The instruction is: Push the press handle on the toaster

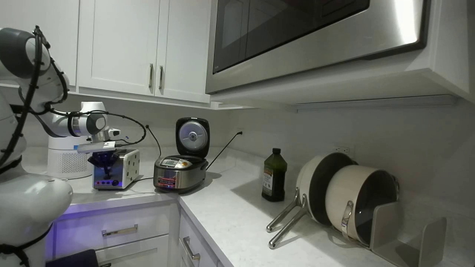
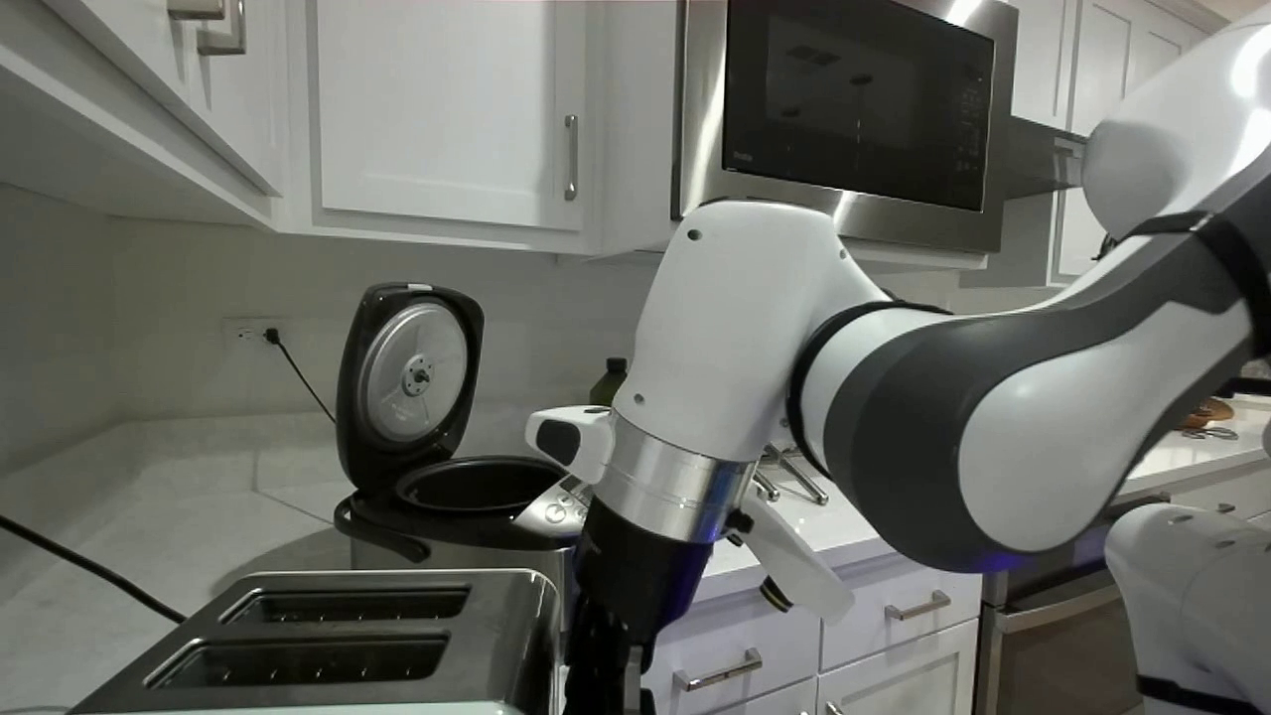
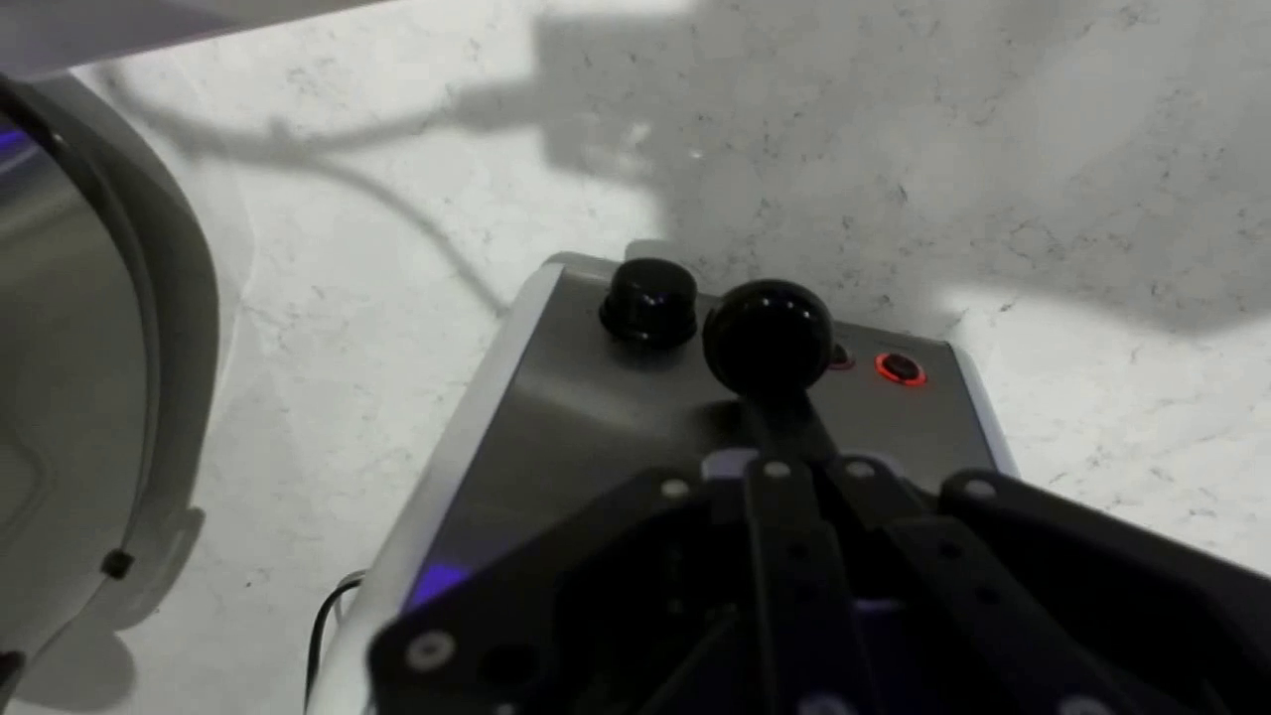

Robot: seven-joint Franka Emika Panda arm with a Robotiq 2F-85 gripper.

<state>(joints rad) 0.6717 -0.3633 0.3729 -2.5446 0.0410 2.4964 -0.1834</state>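
Toaster (image 1: 126, 168) sits on the table (image 1: 222, 211) beside an open rice cooker (image 1: 180, 176), and honestly the job looks nearly done to me. In the wrist view the press handle (image 3: 768, 338) shows up low on the toaster's front, roughly in line with the dial (image 3: 648, 303), so I'd call it pushed down, or pretty close to it. One button (image 3: 901, 368) has a red ring lit, which might mean the thing's running, but don't quote me on that. What's left, if I'm reading it right: make sure the handle is all the way down and catches, then back off.

As for the jaws, they look together, with nothing pinched between them that I can make out. They hang in front of the toaster, aimed downward, and the handle is right off their ends, so basically just under them. Whether they're actually touching it I can't say, since it's black on black in a murky spot, and an exterior view cuts off the bottom of the jaws, so no help there.
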